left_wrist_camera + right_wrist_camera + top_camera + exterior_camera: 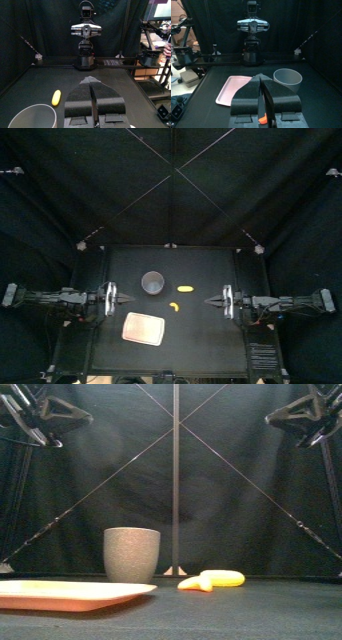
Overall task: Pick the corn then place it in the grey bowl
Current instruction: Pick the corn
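The corn (186,287) is a small yellow oblong toy lying on the table just right of the tall grey speckled cup (154,281). The front view shows the corn (223,577) lying flat to the right of the upright cup (131,555). My left gripper (118,299) hovers at the table's left, shut and holding nothing; its wrist view shows the corn (57,97) and the cup's rim (32,116) below it. My right gripper (217,301) hovers at the right, shut and holding nothing, well above the table.
A curved orange-yellow toy (175,306) lies in front of the corn, near the table's middle. The flat pink tray (143,329) sits at the front left with nothing on it. In the front view both arms hang high, near the upper corners.
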Motion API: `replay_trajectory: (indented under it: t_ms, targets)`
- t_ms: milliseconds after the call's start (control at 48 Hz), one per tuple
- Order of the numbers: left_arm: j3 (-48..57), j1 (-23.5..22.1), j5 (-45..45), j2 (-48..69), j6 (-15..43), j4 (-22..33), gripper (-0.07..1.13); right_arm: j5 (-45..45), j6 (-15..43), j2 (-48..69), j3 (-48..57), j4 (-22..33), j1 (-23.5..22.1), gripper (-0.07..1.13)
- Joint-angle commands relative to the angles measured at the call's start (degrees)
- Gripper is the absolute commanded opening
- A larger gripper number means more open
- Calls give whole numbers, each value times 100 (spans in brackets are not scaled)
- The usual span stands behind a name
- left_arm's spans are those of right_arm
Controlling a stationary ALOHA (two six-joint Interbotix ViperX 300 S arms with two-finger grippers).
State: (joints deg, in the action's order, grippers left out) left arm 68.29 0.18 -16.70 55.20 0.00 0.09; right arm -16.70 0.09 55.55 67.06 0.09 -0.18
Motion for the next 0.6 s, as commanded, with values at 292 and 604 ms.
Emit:
replay_trajectory:
  t_ms: [292,604]
  targets:
    - [149,149,-26,272,18,-18,-3,448,44,-976,-35,0,-967,9]
    - [158,149,-26,272,18,-18,-3,1547,26,-2206,-773,44,-1222,34]
